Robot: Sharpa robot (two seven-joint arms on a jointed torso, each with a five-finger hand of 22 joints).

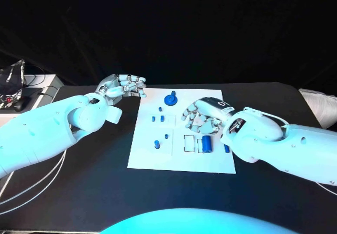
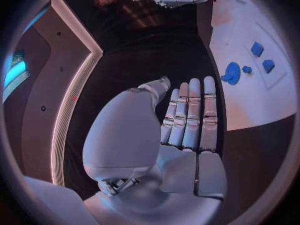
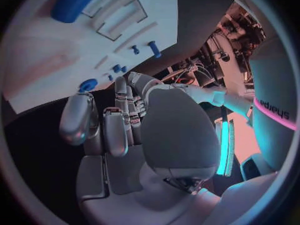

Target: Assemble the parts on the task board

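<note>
The white task board (image 1: 181, 156) lies mid-table. On it are a round blue part (image 1: 171, 100), two small blue blocks (image 1: 158, 118), two short blue pegs (image 1: 157, 144) and a blue cylinder (image 1: 206, 143) lying beside white rectangular slots (image 1: 188, 143). My left hand (image 1: 125, 86) hovers off the board's far left corner, fingers straight and together, holding nothing (image 2: 187, 117). My right hand (image 1: 202, 116) hangs over the board's right half, just beyond the cylinder, fingers loosely bent with nothing in them (image 3: 119, 130). The right wrist view shows the cylinder (image 3: 78, 0) and the pegs (image 3: 153, 47).
A small blue piece (image 1: 227, 148) lies at the board's right edge, by my right forearm. Black table (image 1: 91, 195) surrounds the board. Cables and equipment (image 1: 17, 87) sit off the table's far left corner. The left wrist view shows the round part (image 2: 232, 73) and blocks (image 2: 257, 48).
</note>
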